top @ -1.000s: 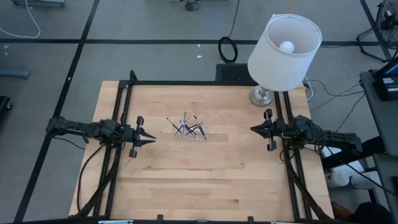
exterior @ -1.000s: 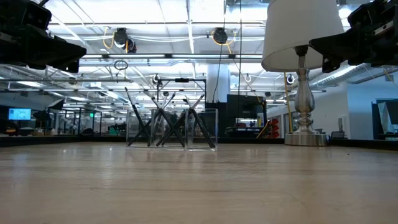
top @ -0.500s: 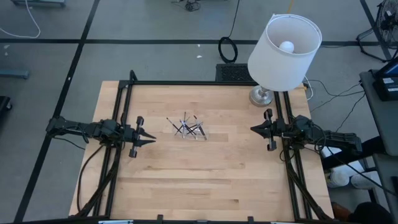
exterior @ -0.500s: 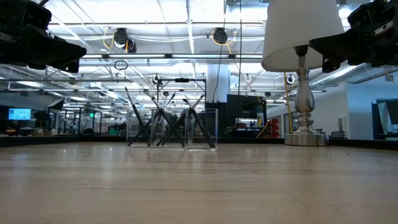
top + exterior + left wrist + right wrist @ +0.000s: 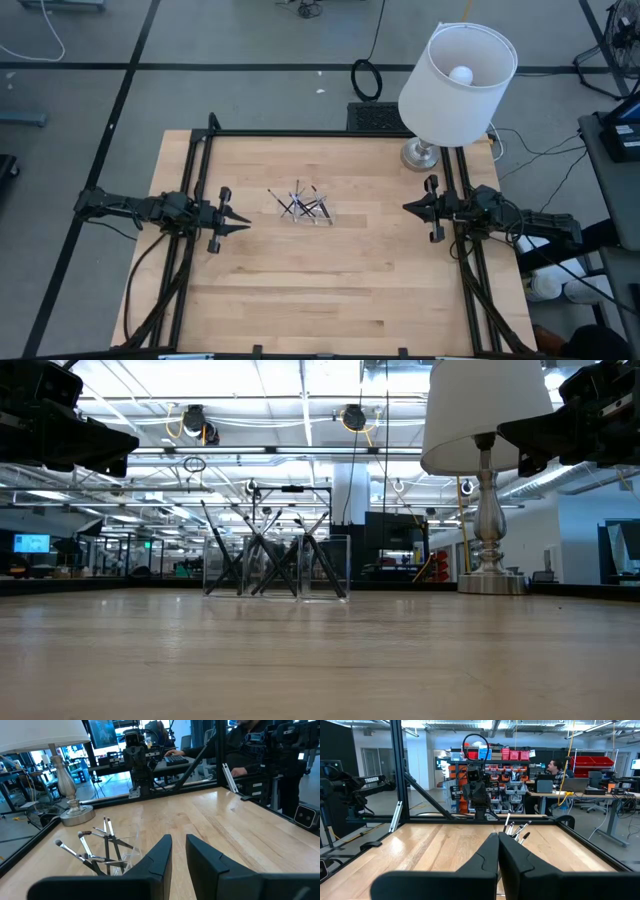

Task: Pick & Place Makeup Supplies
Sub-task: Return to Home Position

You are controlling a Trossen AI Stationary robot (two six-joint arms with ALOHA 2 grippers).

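Several thin dark makeup sticks [image 5: 303,206] stand crossed and leaning inside a small clear plastic holder [image 5: 330,570] in the middle of the wooden table; they also show in the left wrist view [image 5: 97,851] and the right wrist view [image 5: 516,830]. My left gripper [image 5: 247,227] hovers level at the table's left side, pointing toward the holder, its fingers [image 5: 162,851] slightly apart with nothing between them. My right gripper [image 5: 405,207] hovers level at the right side, shut and empty, its tips [image 5: 498,839] touching.
A lamp with a white shade [image 5: 457,75] and a silvery base [image 5: 420,155] stands at the table's far right corner, close to my right arm. A black frame [image 5: 200,150] runs along the table's edges. A person sits at a desk [image 5: 552,767] beyond the table.
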